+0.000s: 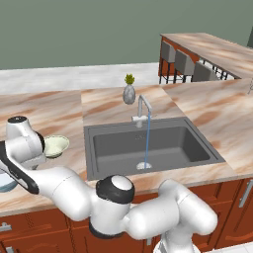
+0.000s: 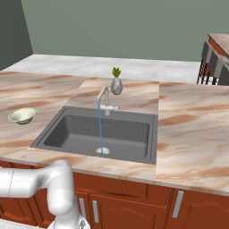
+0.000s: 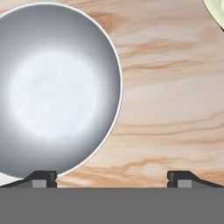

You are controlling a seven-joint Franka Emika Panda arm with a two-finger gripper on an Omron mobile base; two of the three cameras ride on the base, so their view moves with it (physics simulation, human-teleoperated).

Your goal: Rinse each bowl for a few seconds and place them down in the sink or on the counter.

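Note:
Looking down in the hand view, the larger pale blue-white bowl (image 3: 54,87) sits upright on the counter (image 3: 175,109). My gripper (image 3: 111,179) hangs open above it, one fingertip (image 3: 41,178) at the bowl's rim, the other over bare stone. A sliver of the small cream-green bowl (image 3: 217,11) shows at the top right. In the left base view that bowl (image 1: 57,145) lies left of the sink (image 1: 197,150), and the blue-white bowl (image 1: 5,184) peeks out under my arm. The cream-green bowl (image 2: 22,115) is left of the sink (image 2: 67,134). Nothing is held.
The silver faucet (image 1: 143,109) runs a thin water stream (image 1: 147,143) into the basin's drain. A small grey vase with a plant (image 1: 129,92) stands behind the faucet. Bar stools (image 1: 185,63) line a far counter at the back right. My arm reaches left along the counter's front edge.

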